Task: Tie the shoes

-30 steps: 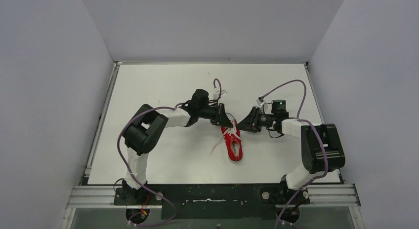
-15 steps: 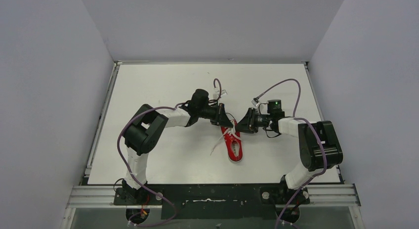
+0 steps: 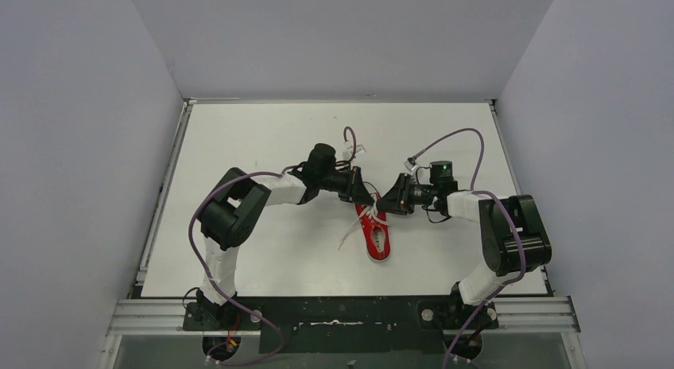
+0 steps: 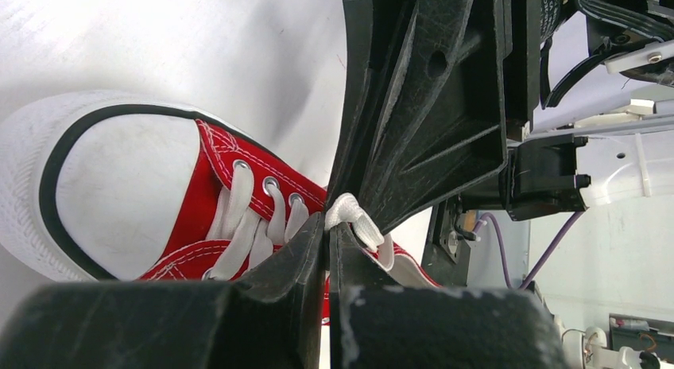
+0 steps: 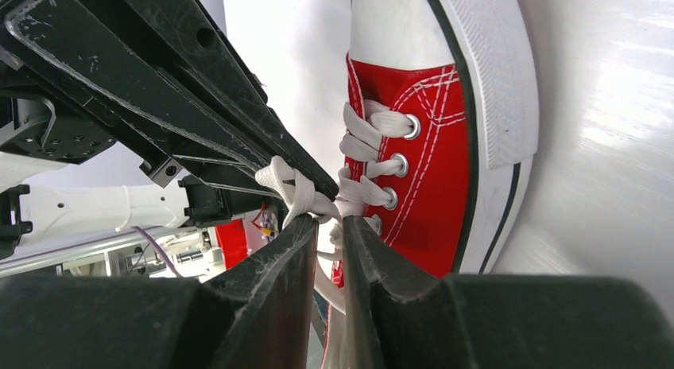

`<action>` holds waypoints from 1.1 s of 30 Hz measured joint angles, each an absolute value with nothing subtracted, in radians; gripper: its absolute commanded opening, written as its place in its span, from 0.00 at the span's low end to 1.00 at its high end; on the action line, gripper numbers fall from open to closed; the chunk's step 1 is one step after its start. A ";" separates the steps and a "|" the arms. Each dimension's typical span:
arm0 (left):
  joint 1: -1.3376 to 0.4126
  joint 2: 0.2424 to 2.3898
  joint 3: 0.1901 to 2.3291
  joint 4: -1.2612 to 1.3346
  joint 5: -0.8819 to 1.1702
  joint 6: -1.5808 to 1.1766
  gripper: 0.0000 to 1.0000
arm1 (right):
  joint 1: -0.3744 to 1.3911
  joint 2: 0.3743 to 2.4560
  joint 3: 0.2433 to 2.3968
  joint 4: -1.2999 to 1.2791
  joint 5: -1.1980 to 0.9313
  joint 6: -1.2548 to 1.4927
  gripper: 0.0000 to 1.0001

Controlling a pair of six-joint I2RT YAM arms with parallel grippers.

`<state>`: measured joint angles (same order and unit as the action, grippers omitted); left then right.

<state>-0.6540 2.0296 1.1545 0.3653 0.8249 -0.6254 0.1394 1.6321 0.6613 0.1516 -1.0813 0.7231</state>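
The red shoe (image 3: 376, 235) lies mid-table with its white toe cap pointing to the far side. My left gripper (image 3: 366, 200) comes in from the left over the laced part and is shut on a white lace (image 4: 359, 223) near the top eyelets (image 4: 327, 226). My right gripper (image 3: 384, 204) faces it from the right, nearly tip to tip. Its jaws stand a narrow gap apart (image 5: 330, 223), with crossed lace strands (image 5: 296, 192) lying right at the tips. One loose lace end (image 3: 346, 238) trails on the table left of the shoe.
The white table (image 3: 262, 138) is walled on three sides. Purple cables (image 3: 465, 138) arc above both wrists. Both arm bases sit on a black rail (image 3: 342, 313) at the near edge. A metal strip (image 3: 163, 194) runs along the table's left side.
The right gripper has moved left, closer to the shoe and the left gripper. The left arm and the shoe have stayed put.
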 measured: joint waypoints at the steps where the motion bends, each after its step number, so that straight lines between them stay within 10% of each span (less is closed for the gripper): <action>1: -0.654 2.030 1.155 0.366 0.826 -0.625 0.00 | 0.142 1.632 0.661 0.155 -1.081 0.724 0.20; 22: -0.654 2.030 1.155 0.390 0.828 -0.643 0.00 | 0.165 1.633 0.659 0.207 -1.078 0.771 0.29; 33: -0.653 2.030 1.154 0.390 0.823 -0.640 0.00 | 0.165 1.633 0.665 0.154 -1.061 0.738 0.06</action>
